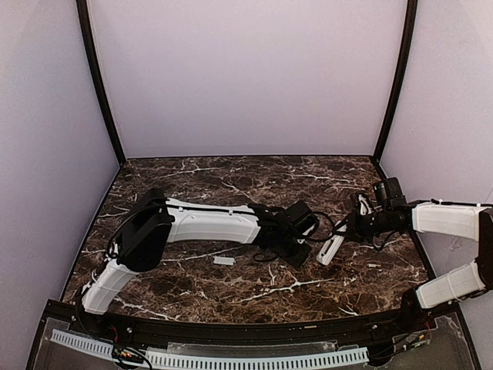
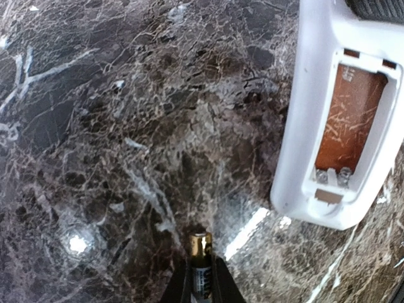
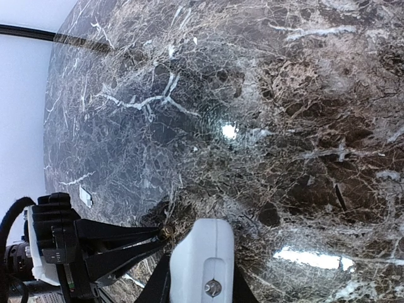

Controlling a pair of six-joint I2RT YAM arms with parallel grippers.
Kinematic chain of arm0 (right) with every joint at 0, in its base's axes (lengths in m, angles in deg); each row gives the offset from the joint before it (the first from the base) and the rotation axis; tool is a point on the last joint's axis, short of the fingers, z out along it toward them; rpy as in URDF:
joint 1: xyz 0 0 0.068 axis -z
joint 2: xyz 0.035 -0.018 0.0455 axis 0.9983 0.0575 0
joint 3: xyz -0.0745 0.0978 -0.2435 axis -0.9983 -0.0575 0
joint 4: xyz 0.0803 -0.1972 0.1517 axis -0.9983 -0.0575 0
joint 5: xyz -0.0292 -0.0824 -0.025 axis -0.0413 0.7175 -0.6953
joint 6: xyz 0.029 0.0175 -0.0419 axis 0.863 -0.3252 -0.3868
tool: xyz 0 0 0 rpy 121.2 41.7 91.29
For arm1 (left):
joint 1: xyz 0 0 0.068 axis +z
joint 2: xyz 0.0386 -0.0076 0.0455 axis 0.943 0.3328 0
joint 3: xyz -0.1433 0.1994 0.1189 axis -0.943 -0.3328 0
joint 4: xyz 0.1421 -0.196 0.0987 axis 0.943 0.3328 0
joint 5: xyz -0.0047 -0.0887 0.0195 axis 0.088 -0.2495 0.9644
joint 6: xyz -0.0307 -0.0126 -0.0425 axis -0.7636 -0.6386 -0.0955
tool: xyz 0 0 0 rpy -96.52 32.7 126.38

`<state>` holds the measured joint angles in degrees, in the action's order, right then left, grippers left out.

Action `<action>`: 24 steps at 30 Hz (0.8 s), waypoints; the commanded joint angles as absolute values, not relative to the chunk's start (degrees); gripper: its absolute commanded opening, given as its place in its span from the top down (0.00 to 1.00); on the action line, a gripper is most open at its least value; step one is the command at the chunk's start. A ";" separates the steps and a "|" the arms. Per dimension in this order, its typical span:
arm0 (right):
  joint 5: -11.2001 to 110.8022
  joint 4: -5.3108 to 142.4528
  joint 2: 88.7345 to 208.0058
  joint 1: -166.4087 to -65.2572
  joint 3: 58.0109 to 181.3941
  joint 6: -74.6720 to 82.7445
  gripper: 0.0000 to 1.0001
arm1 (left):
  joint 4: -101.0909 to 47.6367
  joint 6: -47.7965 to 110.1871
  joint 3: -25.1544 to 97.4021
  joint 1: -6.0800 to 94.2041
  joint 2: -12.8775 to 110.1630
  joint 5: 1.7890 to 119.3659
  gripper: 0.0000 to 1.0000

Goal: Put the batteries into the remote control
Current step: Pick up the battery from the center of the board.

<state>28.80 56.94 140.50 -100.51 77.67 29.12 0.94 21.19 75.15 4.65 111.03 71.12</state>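
A: Step in hand?
B: Loading. Left hand [image 2: 201, 281] pinching small gold-capped dark cylindrical battery [image 2: 201, 249], just short of slim white plastic remote control [image 2: 309, 126].
A: Beyond?
B: Right hand [image 3: 202, 274] clamped on remote, compartment [image 2: 350, 120] open. Next: align battery, lower in.

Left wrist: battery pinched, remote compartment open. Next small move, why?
Probably move the left gripper toward the remote control, lining the battery up with its open compartment: the battery is gripped but apart from it; the right gripper holds the remote control.

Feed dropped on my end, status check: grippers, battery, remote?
Left gripper shut on battery, short of open compartment. Right gripper shut on remote. Nothing between them; white cover lies aside on table.
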 commanded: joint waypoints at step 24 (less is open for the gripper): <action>16.02 89.36 155.77 -114.45 75.57 44.26 1.00 | -6.10 17.66 41.01 9.64 79.77 65.49 1.00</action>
<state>17.43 78.03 152.74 -111.83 75.53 39.11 0.11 20.32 44.12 10.18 84.91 70.71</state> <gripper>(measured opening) 0.186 0.072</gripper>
